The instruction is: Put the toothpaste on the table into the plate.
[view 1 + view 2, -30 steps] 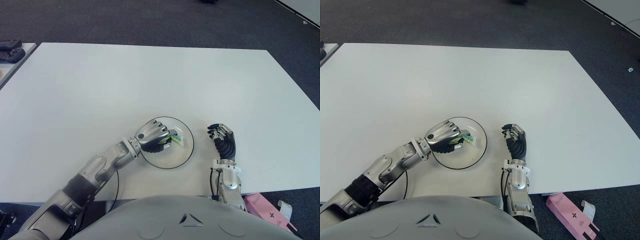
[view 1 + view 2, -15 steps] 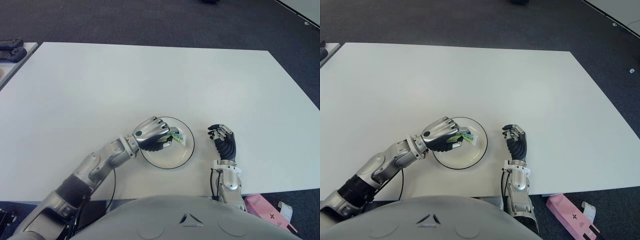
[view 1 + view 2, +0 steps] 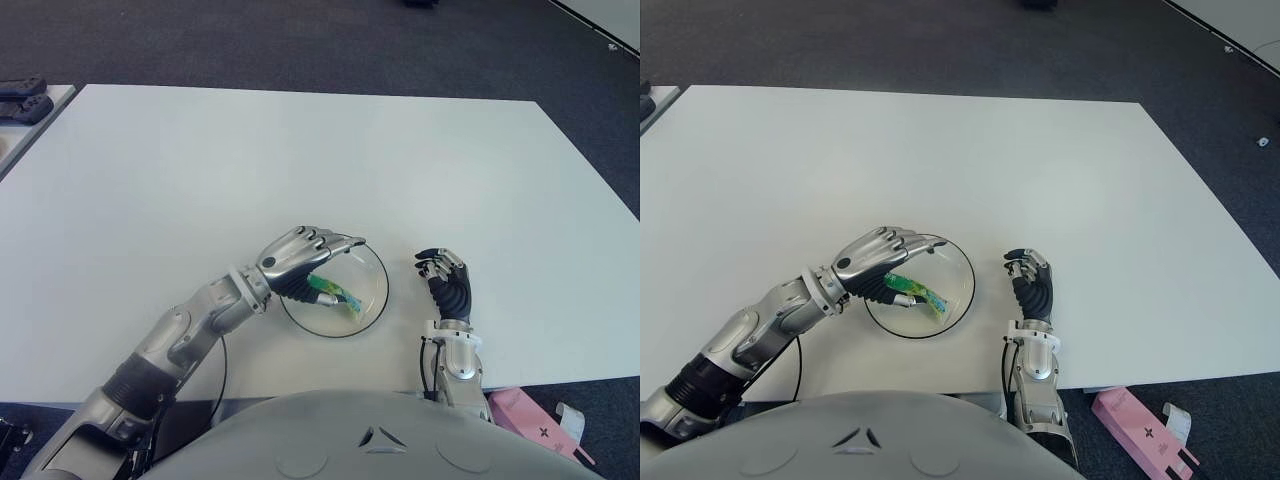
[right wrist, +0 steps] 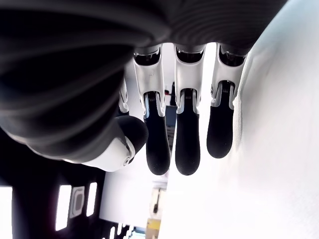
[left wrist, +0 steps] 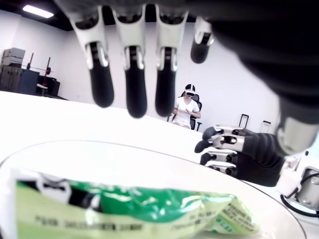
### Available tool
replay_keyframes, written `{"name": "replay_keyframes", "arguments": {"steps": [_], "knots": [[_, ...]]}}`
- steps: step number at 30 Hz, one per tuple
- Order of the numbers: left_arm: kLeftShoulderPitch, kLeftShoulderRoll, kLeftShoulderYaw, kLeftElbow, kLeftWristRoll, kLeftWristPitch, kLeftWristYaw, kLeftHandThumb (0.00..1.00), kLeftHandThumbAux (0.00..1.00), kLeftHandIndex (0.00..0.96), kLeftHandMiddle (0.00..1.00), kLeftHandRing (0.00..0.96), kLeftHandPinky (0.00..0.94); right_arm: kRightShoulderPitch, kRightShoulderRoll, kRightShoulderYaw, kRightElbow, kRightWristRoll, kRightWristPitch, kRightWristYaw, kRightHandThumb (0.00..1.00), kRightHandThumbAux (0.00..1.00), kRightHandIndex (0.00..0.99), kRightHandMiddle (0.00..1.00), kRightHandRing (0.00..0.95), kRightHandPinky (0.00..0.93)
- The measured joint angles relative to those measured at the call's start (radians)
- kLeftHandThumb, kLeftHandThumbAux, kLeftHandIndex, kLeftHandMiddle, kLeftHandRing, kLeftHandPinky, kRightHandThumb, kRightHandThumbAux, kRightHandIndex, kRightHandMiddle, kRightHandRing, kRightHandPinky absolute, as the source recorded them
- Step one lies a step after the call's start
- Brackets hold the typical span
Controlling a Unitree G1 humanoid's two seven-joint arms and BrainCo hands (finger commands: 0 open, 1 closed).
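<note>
I am seeing the toothpaste point(image 3: 333, 293) lying inside the plate point(image 3: 372, 268), a clear round dish sitting on the white bench point(image 3: 300, 160) near its front edge. The tube is green and pale, lying slantwise across the dish floor, with nothing gripping it.

My left hand point(image 3: 300, 255) is hovering over the left part of the plate with its fingers point(image 5: 135, 84) stretched out wide and holding nothing. In the left wrist view the four fingertips are hanging straight above the tube with clear air between them and it, so the hand and the toothpaste are apart. The thumb side is filling the upper corner of that view, also off the tube.

My right hand point(image 3: 445, 278) is showing on the bench just to the right of the plate, apart from its rim. Its fingers point(image 4: 188, 144) are curling inward, with the thumb tucked beside them, and they are enclosing nothing. The same hand is showing past the far rim of the plate in the left wrist view.

Off the bench, I am noticing a pink box point(image 3: 1143, 428) on the dark floor at my right, and dark controllers point(image 3: 22, 98) on another surface at the far left. In the left wrist view a person point(image 5: 187, 107) is sitting in the background.
</note>
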Motion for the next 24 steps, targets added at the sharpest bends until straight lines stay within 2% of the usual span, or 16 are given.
{"name": "replay_keyframes", "arguments": {"steps": [6, 12, 17, 18, 22, 24], "knots": [[0.026, -0.018, 0.006, -0.014, 0.001, 0.031, -0.006, 0.101, 0.322, 0.000, 0.000, 0.000, 0.000, -0.001, -0.002, 0.000, 0.003, 0.000, -0.001, 0.000, 0.710, 0.730, 0.428, 0.477, 0.486, 0.484], [0.038, -0.038, 0.024, -0.010, -0.003, 0.025, 0.027, 0.122, 0.321, 0.000, 0.000, 0.000, 0.000, -0.001, -0.004, 0.001, 0.004, 0.000, -0.001, 0.004, 0.709, 0.730, 0.428, 0.479, 0.482, 0.475], [0.049, -0.060, 0.049, 0.034, -0.016, -0.017, 0.129, 0.137, 0.317, 0.000, 0.000, 0.000, 0.000, 0.000, -0.003, 0.001, 0.001, 0.000, 0.000, 0.004, 0.708, 0.729, 0.427, 0.482, 0.476, 0.464], [0.055, -0.091, 0.057, 0.065, -0.018, -0.034, 0.200, 0.140, 0.316, 0.000, 0.000, 0.000, 0.000, 0.002, -0.002, 0.001, -0.004, 0.000, 0.001, 0.004, 0.708, 0.729, 0.427, 0.483, 0.474, 0.462], [0.060, -0.118, 0.083, 0.110, -0.053, -0.060, 0.256, 0.140, 0.361, 0.000, 0.000, 0.000, 0.006, 0.001, -0.001, 0.002, -0.005, 0.000, -0.001, 0.004, 0.708, 0.730, 0.428, 0.481, 0.479, 0.476], [0.062, -0.140, 0.103, 0.140, -0.090, -0.066, 0.288, 0.134, 0.388, 0.000, 0.000, 0.000, 0.042, 0.001, -0.001, 0.004, -0.004, 0.000, -0.005, 0.004, 0.708, 0.731, 0.427, 0.476, 0.481, 0.480]]}}
